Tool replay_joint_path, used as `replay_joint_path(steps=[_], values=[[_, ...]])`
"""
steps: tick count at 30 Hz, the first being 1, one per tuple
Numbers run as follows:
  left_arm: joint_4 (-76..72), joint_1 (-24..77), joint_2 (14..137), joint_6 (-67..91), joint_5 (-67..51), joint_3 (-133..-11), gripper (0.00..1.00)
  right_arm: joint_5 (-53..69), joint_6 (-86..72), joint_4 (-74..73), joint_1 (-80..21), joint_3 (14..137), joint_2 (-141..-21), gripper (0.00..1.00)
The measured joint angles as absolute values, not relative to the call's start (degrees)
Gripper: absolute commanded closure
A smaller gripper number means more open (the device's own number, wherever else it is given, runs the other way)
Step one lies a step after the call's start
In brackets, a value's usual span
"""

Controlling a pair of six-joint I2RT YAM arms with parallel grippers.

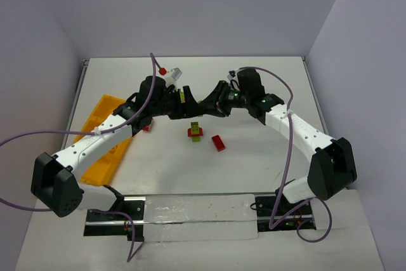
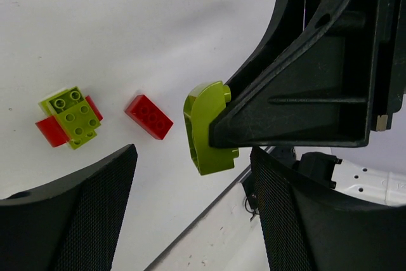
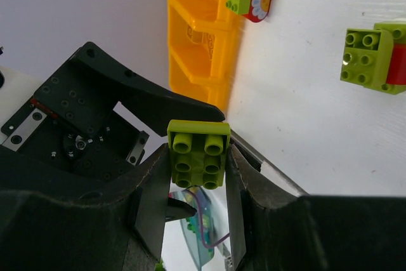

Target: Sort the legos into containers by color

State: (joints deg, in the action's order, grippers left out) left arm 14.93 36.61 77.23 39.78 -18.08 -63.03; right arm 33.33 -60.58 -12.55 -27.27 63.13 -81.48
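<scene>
Lego (image 3: 198, 155), glossy studded lime plastic, between black right jaws

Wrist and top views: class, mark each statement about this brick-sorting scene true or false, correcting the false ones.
1. The right gripper grips a lime green plastic brick. True.
2. The left gripper is clamped on a red brick. False: its jaws stand open, holding nothing.
3. A loose red rectangular brick lies on the white table. True.
4. The lime green-and-red brick clump sits in the orange-yellow plastic tray. False: it lies on the table, outside the tray.
</scene>
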Motion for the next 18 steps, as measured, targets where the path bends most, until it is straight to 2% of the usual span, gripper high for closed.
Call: replay_joint_path(steps=[3, 6, 12, 13, 14, 15, 18], values=[[14.18, 36.99, 77.23, 40.11, -16.93, -62.93, 0.29, 34.25, -61.34, -11.30, -27.29, 62.53, -81.52, 0.98], [13.63, 37.04, 77.23, 40.31, -16.41, -62.56, 0.38, 34.36, -61.96, -10.63, -27.29, 62.22, -81.64, 0.98], [12.20, 37.48, 77.21, 41.08, -16.47, -62.48, 0.81, 34.27, -62.50, -9.39, -27.32, 62.03, -81.87, 0.98], [11.96, 37.71, 77.19, 41.07, -16.42, -62.51, 0.85, 34.35, -62.77, -8.98, -27.37, 61.72, -81.95, 0.98], [12.03, 37.90, 77.14, 40.94, -16.31, -62.50, 0.95, 34.49, -63.16, -8.70, -27.36, 61.43, -82.00, 0.97], [12.14, 37.94, 77.14, 40.93, -16.30, -62.50, 0.99, 34.53, -63.36, -8.58, -27.37, 61.29, -82.01, 0.96], [12.30, 37.95, 77.14, 40.76, -16.21, -62.50, 1.00, 34.69, -63.71, -8.02, -27.38, 61.00, -82.06, 0.92]])
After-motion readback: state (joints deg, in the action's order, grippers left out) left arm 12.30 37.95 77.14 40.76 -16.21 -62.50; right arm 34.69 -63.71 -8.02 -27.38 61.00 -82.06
